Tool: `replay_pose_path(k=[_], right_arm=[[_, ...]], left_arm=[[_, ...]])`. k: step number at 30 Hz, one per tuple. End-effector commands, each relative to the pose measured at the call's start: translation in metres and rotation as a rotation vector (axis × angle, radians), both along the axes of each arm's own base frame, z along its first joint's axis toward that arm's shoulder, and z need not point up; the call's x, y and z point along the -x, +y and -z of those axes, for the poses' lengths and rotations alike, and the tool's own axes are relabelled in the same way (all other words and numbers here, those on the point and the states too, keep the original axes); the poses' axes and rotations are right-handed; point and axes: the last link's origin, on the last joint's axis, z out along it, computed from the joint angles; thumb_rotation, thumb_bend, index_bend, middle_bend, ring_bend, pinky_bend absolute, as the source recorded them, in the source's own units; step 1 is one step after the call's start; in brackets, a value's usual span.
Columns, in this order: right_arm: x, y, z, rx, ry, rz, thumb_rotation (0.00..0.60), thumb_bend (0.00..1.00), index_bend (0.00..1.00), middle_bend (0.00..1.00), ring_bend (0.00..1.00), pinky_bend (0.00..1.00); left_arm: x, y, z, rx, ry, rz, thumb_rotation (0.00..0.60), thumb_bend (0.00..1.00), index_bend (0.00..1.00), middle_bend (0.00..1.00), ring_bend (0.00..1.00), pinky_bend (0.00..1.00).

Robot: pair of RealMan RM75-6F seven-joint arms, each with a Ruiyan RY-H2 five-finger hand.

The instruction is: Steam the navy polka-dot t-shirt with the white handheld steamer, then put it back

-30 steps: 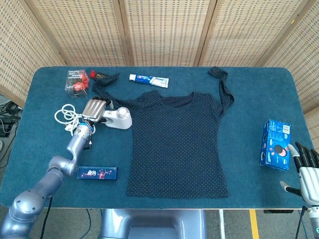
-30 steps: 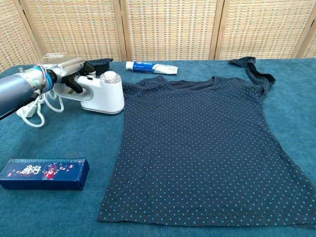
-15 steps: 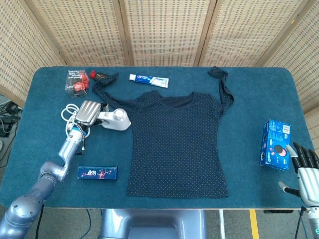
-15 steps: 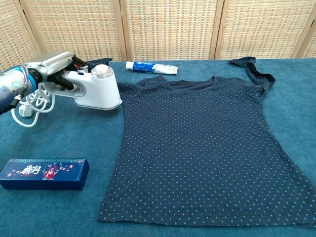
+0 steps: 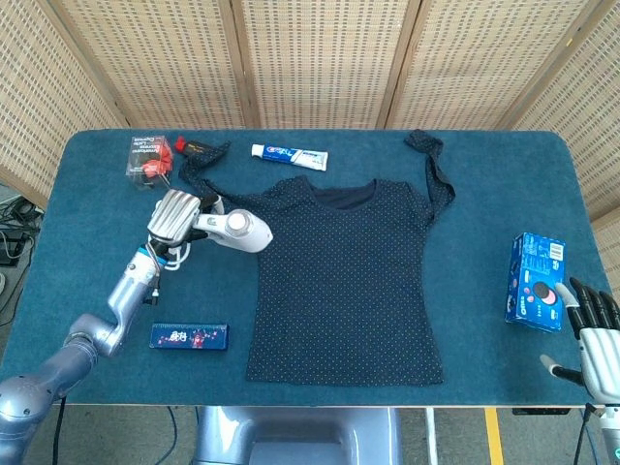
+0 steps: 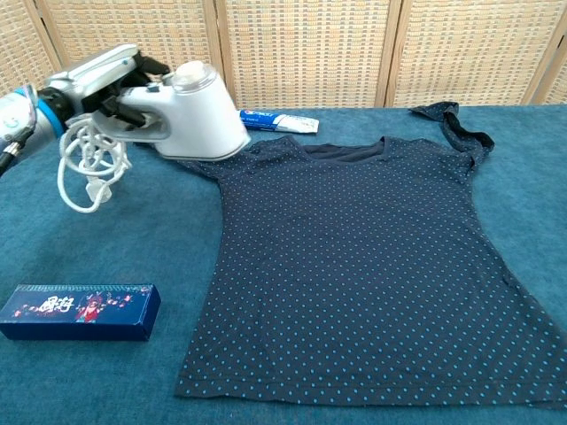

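Left hand point(image 6: 106, 75) grips steamer point(image 6: 199, 111); only head cam shows right hand point(image 5: 593, 334), fingers spread.

This looks like a robot test room, not a home. A table point(image 5: 581, 194) with a blue felt top stands in front of woven cane screens point(image 5: 320, 58). Power cables point(image 5: 12, 232) lie on the floor left of the table, and yellow floor tape point(image 5: 491, 436) shows beneath it.

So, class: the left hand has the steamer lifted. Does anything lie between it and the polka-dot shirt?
Nothing visible does. The left hand holds the steamer right at the t-shirt shoulder; only its white cord hangs behind it.
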Motion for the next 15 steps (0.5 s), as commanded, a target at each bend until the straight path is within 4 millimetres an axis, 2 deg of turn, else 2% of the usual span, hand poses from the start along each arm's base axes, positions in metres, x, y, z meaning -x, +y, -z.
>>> replay_pose_path(k=[1, 7, 15], right_arm=[[-0.001, 0.001, -0.002, 0.006, -0.003, -0.004, 0.600, 0.00, 0.03, 0.00, 0.00, 0.00], [0.001, 0.001, -0.006, 0.021, -0.009, 0.003, 0.600, 0.00, 0.03, 0.00, 0.00, 0.00], [0.006, -0.002, -0.008, 0.020, -0.020, 0.020, 0.600, 0.00, 0.03, 0.00, 0.00, 0.00]], left_arm=[[-0.040, 0.000, 0.012, 0.048, 0.017, 0.078, 0.600, 0.75, 1.00, 0.87, 0.76, 0.84], [-0.093, -0.005, 0.057, 0.148, 0.029, 0.105, 0.600, 0.75, 1.00, 0.87, 0.77, 0.86], [-0.132, -0.017, 0.114, 0.227, 0.094, 0.127, 0.600, 0.75, 1.00, 0.87, 0.77, 0.86]])
